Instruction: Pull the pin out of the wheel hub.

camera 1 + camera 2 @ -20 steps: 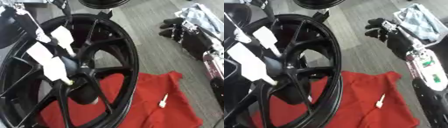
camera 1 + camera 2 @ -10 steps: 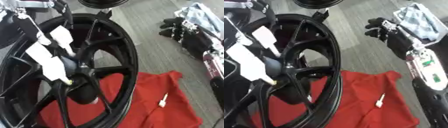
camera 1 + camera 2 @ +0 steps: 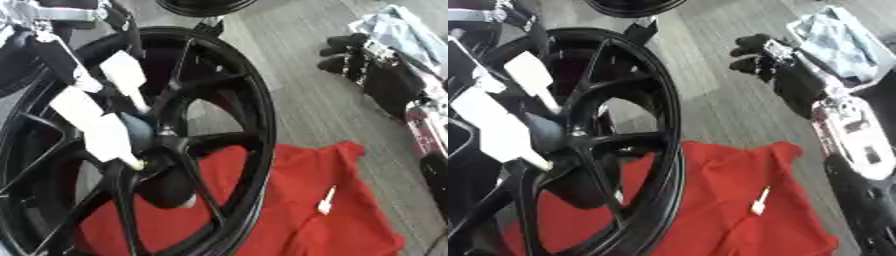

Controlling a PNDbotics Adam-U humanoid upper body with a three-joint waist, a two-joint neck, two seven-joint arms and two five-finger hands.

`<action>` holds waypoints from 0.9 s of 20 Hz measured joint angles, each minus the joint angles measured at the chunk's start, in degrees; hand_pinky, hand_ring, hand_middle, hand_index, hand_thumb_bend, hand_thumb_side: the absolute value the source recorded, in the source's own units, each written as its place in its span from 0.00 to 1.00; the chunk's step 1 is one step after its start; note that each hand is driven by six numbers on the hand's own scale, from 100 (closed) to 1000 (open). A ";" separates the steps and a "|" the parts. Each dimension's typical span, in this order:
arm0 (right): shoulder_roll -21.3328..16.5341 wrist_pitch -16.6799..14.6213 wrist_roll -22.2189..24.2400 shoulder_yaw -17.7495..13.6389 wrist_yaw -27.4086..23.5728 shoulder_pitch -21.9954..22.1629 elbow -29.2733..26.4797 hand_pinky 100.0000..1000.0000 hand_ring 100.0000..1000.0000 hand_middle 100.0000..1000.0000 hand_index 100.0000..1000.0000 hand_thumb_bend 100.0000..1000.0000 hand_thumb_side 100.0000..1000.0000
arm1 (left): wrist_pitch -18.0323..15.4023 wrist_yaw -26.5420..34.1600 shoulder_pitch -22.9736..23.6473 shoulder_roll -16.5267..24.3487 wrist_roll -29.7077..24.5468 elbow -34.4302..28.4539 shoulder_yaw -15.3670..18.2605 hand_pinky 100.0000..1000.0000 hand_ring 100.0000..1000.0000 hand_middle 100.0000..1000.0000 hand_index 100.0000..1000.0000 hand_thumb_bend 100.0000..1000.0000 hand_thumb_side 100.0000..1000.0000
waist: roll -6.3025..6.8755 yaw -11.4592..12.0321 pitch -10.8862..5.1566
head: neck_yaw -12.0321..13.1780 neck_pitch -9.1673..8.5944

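Note:
A black spoked wheel [image 3: 249, 125] stands upright on the left, its lower part over a red cloth [image 3: 359, 225]. My left hand [image 3: 101, 132] comes in from the upper left. White pins are stuck in the hub [image 3: 162, 145], one tip ending at a small yellowish spot on the hub. A small white pin [image 3: 325, 201] lies loose on the red cloth, right of the rim. My right hand [image 3: 754, 50], black, hangs at the upper right with relaxed fingers, well away from the wheel and holding nothing.
The floor [image 3: 306, 105] is grey planks. A second dark wheel [image 3: 206, 6] shows at the top edge. A light blue cloth in a tray [image 3: 842, 35] sits at the upper right beside my right arm.
The left hand has stayed at the wheel and shifted only slightly. The pin on the cloth and the right hand have not moved.

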 measured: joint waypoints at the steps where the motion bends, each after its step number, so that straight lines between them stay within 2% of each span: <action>1: 0.00 0.00 0.00 0.00 0.00 0.00 0.00 0.93 0.74 0.72 0.80 0.00 0.71 | 0.00 0.01 0.03 0.00 0.00 0.04 0.00 0.82 0.72 0.63 0.67 0.32 0.00 | 0.00 0.00 0.00 | 0.00 0.00; 7: 0.00 0.00 0.00 0.00 0.17 -0.01 0.03 0.93 0.74 0.72 0.80 0.00 0.72 | 0.14 0.63 0.07 0.00 -0.14 0.04 -0.05 0.81 0.71 0.59 0.63 0.24 0.00 | 0.00 0.00 0.00 | 0.00 0.01; 18: 0.00 0.07 -0.23 0.00 0.42 -0.02 0.33 0.93 0.74 0.72 0.80 0.00 0.72 | 0.76 2.70 0.21 0.01 -0.76 -0.42 -0.58 0.79 0.67 0.54 0.56 0.19 0.00 | 0.00 0.01 0.01 | -0.01 0.46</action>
